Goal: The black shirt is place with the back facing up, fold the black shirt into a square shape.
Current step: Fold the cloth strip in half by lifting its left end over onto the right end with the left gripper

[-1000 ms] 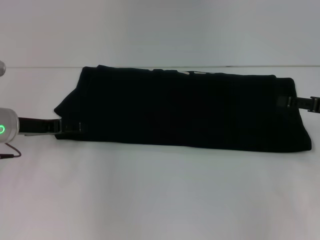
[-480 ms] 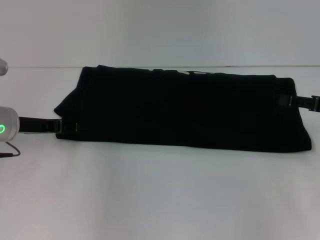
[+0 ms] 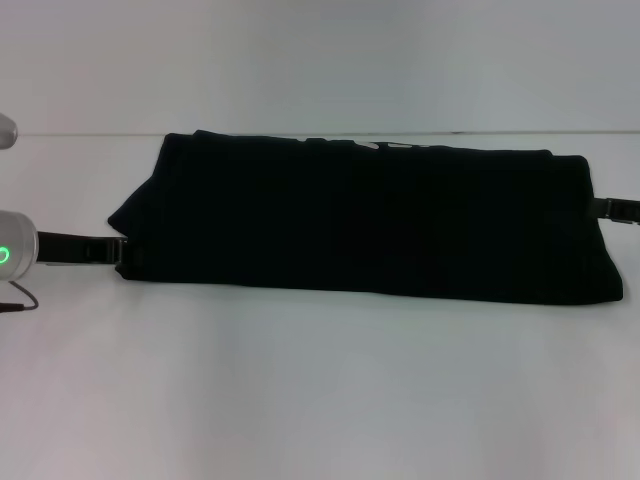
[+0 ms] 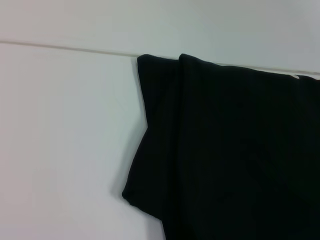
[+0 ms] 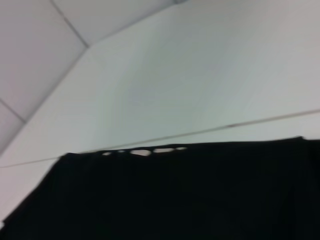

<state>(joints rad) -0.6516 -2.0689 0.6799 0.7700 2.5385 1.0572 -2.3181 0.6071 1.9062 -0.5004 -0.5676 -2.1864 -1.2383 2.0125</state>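
**Black shirt folded into a long band, a gripper at each end**

Nearest the robot is a bare stretch of the white table (image 3: 320, 400). Beyond it lies the black shirt (image 3: 360, 220), folded into a long flat band that runs across the table, its near edge a fairly straight line. At the shirt's left end, near its front corner, the left gripper (image 3: 118, 250) lies low on the table, touching the cloth; behind it the left arm's pale wrist shows a green light. Whether its fingers are spread or pressed together cannot be told, as black fingers merge with black cloth. At the shirt's right end, about halfway back, the right gripper (image 3: 608, 208) reaches in from the edge of the head view, just beside the fabric; its finger state cannot be told either.

Along the shirt's far edge, a sliver of white print (image 3: 385, 144) peeks out from the fold.

The left wrist view shows what the head view does not: the shirt's left end has two stacked layers, the lower one sticking out beyond the upper. The right wrist view shows the white print as small broken patches on the shirt's far edge, with a table seam behind. Neither wrist view shows any fingers.
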